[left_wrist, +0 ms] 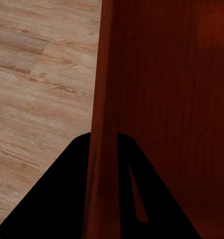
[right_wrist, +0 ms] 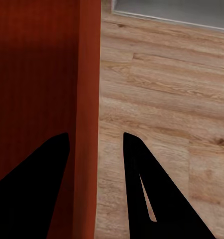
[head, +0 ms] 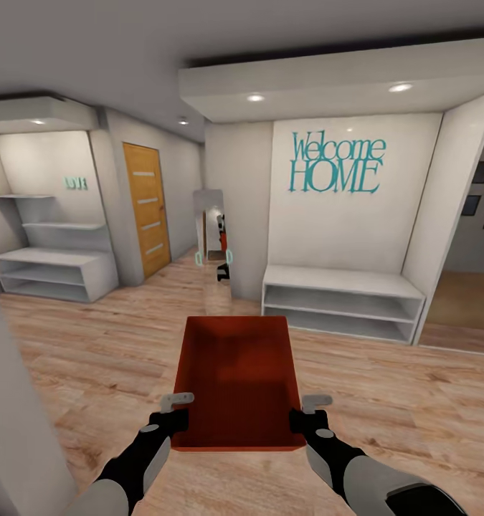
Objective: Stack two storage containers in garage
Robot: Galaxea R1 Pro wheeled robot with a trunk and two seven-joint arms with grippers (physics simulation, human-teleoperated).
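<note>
One orange-red open-top storage container (head: 238,380) hangs in front of me above light wood planks, held level between both arms. My left gripper (head: 173,423) is shut on its left wall near the close corner. In the left wrist view that wall (left_wrist: 104,99) runs between the dark fingers of the left gripper (left_wrist: 103,144). My right gripper (head: 306,423) grips the right wall. In the right wrist view, the right gripper (right_wrist: 96,137) straddles the wall (right_wrist: 87,74). The container is empty. The garage and its floor are out of view.
A white low shelf bench (head: 342,304) stands ahead under a "Welcome HOME" wall sign. A mirror (head: 213,240) and a wooden door (head: 145,208) lie down the corridor. White shelving (head: 51,269) is at the left, a white wall edge (head: 12,416) close by, and an opening (head: 464,301) at the right.
</note>
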